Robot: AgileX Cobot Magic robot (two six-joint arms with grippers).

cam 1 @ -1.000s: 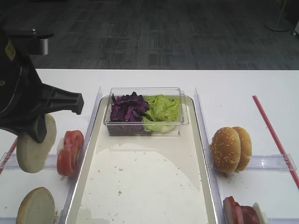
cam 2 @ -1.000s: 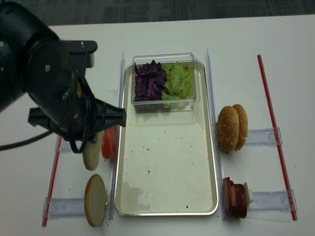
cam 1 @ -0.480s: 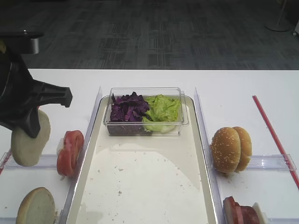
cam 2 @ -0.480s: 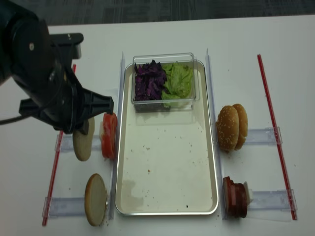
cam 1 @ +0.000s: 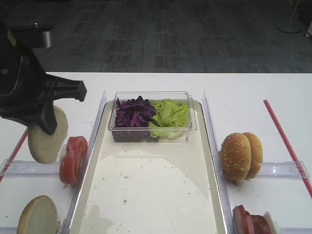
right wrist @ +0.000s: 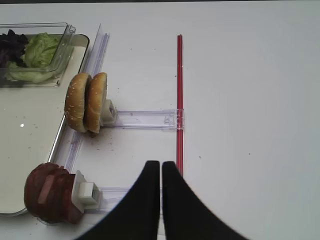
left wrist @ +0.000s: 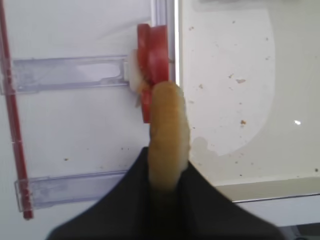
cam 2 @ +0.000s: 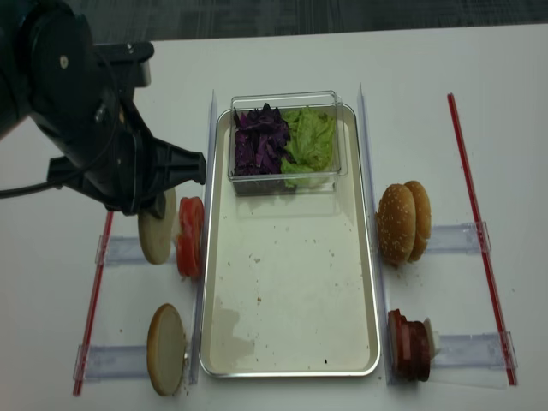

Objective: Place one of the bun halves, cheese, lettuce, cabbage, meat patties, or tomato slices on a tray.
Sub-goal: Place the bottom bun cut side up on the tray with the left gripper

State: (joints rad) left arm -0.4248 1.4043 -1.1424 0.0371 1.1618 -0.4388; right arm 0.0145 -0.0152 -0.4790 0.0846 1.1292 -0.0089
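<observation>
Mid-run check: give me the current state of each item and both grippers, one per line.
left gripper: shut on the bun half
bun half: held on edge, lifted, left of the tray
tray: bare apart from the tub and crumbs
clear tub: on the tray's far end, holding cabbage and lettuce
tomato slices: on edge in their holder
second bun half: on edge, untouched
sesame buns: on edge
meat patties: on edge
right gripper: part open, empty
</observation>
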